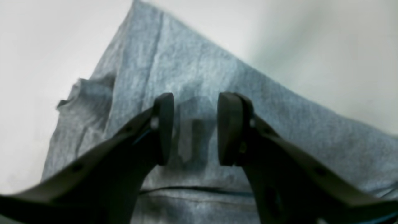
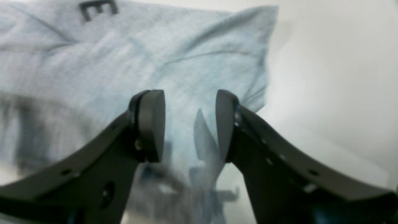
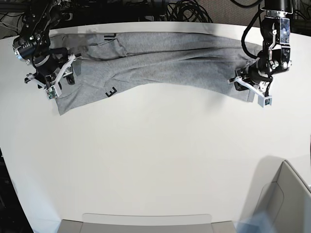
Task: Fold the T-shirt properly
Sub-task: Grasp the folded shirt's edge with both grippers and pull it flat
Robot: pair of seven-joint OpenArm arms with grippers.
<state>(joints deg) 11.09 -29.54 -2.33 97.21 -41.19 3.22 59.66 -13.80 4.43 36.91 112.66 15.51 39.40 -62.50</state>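
Note:
The heather-grey T-shirt [image 3: 170, 58] lies stretched along the far side of the white table [image 3: 155, 160], loosely folded lengthwise, with a black letter E [image 3: 111, 91] showing on a turned-over flap. My left gripper [image 3: 250, 87] hovers over the shirt's right end. In the left wrist view it [image 1: 195, 105] is open above plain grey cloth [image 1: 186, 62], with nothing between the fingers. My right gripper [image 3: 58, 82] is at the shirt's left end. In the right wrist view it [image 2: 189, 105] stands open over a wrinkled corner [image 2: 124, 56], near the printed E [image 2: 99, 9].
Black cables [image 3: 184, 9] run behind the table's far edge. A grey box [image 3: 286, 199] stands at the front right corner. A flat pale panel [image 3: 146, 223] lies along the front edge.

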